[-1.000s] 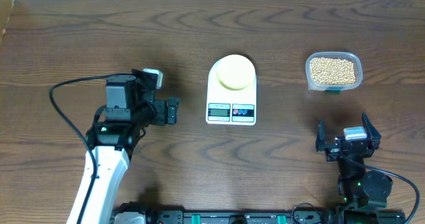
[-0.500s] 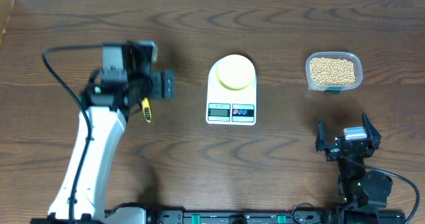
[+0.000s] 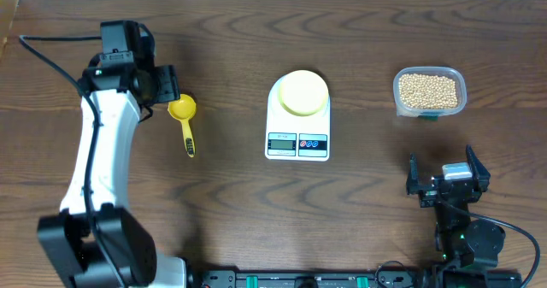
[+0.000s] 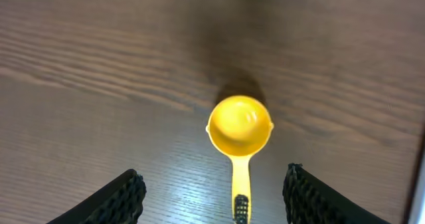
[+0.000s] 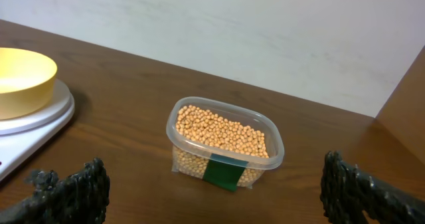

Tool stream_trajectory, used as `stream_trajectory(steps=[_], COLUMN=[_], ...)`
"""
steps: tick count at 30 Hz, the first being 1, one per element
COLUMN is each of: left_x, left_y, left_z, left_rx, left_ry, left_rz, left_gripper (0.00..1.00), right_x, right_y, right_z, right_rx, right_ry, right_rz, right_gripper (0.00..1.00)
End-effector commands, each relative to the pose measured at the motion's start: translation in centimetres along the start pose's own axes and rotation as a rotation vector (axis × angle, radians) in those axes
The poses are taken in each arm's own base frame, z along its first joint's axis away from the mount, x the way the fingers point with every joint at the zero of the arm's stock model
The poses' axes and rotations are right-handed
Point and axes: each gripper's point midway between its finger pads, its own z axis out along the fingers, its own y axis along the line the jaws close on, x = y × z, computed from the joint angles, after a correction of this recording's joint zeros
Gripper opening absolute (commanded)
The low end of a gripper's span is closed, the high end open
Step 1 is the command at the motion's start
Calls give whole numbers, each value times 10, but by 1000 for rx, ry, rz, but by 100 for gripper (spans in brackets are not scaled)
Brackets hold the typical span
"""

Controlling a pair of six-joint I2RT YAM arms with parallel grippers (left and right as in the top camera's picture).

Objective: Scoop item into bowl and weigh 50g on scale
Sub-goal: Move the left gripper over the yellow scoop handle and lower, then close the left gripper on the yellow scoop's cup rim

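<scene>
My left hand (image 4: 214, 184) hangs over the desk (image 4: 80, 84) with its fingers spread apart, gripping nothing. The yellow measuring scoop (image 4: 239, 125) lies on the wood just ahead, its cup empty and its handle pointing back between my fingertips. My right hand (image 3: 440, 160) is wide open near the desk's front edge, holding nothing. The beans (image 5: 220, 132) fill a clear plastic container (image 5: 272, 159) at the far right, well apart from the scoop. The pale yellow bowl (image 3: 301, 92) sits empty on the white scale (image 3: 297, 143) in the middle.
</scene>
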Motion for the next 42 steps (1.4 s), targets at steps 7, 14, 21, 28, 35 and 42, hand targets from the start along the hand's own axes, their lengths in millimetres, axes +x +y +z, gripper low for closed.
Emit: stream_trajectory(steps=[7, 14, 21, 28, 35, 42], left_x=[28, 42, 38, 36, 39, 43], left_y=[-6, 3, 15, 7, 6, 6], left_z=[65, 96, 116, 128, 132, 135], left_rx=[30, 46, 90, 113, 114, 113], left_ry=[177, 247, 227, 218, 228, 226], left_rz=[24, -72, -114, -86, -85, -87], left_gripper=[57, 55, 50, 45, 39, 36], right_x=[0, -1, 0, 0, -1, 0], right_y=[2, 2, 2, 2, 2, 2], right_z=[0, 0, 0, 0, 0, 0], right_rx=[-10, -10, -10, -10, -10, -10], right_ry=[-4, -4, -4, -4, -4, -4], right_rz=[12, 12, 12, 12, 12, 12], right_gripper=[99, 99, 99, 99, 99, 99])
